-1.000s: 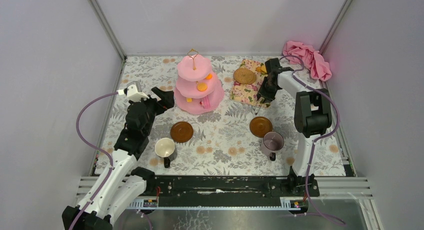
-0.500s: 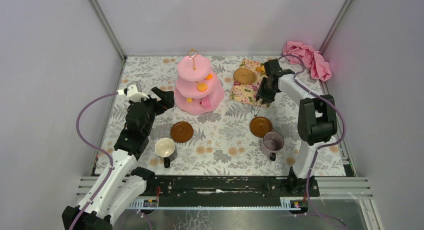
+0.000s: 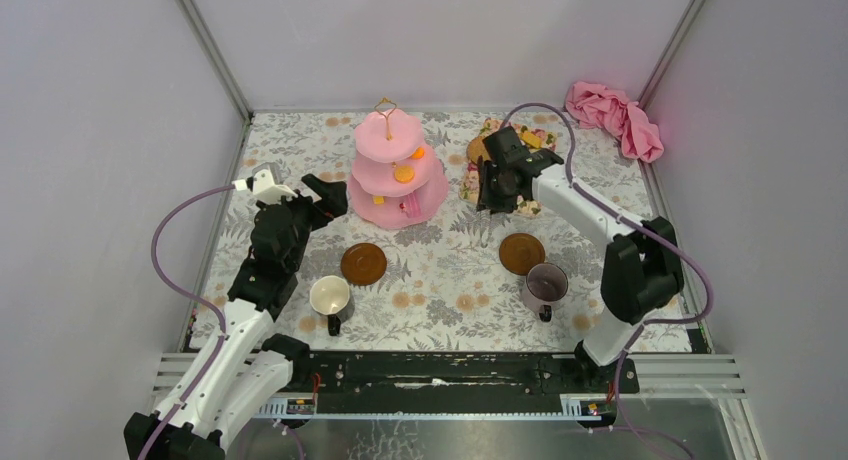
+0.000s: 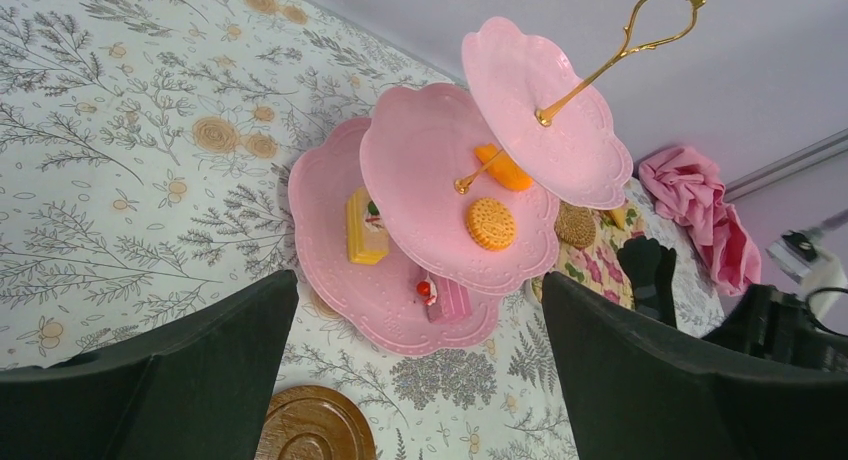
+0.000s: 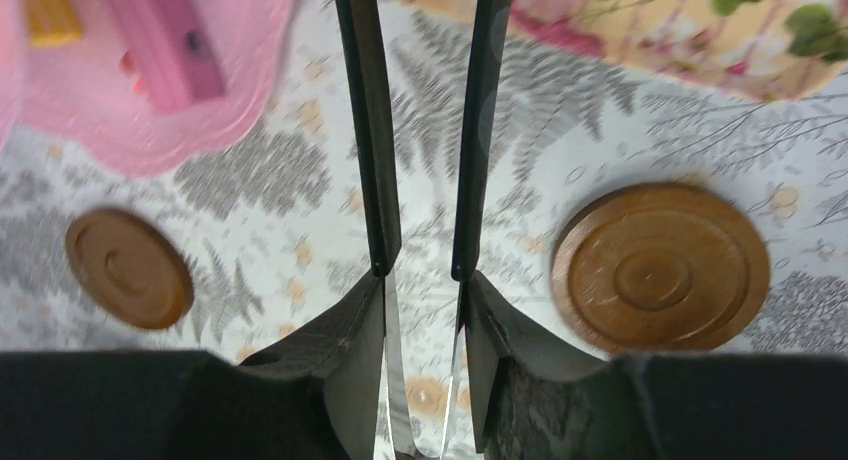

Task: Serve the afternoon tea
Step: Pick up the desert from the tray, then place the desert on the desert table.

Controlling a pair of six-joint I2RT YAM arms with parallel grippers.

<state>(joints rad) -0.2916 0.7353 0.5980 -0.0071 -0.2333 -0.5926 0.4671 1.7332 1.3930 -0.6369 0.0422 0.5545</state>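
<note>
The left gripper (image 3: 330, 202) gapes wide near one pink cake stand (image 3: 397, 175) (centre-back, biscuits (image 4: 491, 223) on its tiers); one white mug (image 3: 330, 296), two brown saucers (image 3: 363, 263), the right gripper (image 3: 492, 195) clamping black tongs (image 5: 372, 130), one purple mug (image 3: 546, 281) follow, on a floral table (image 3: 450, 300) between grey walls (image 3: 450, 40).
</note>
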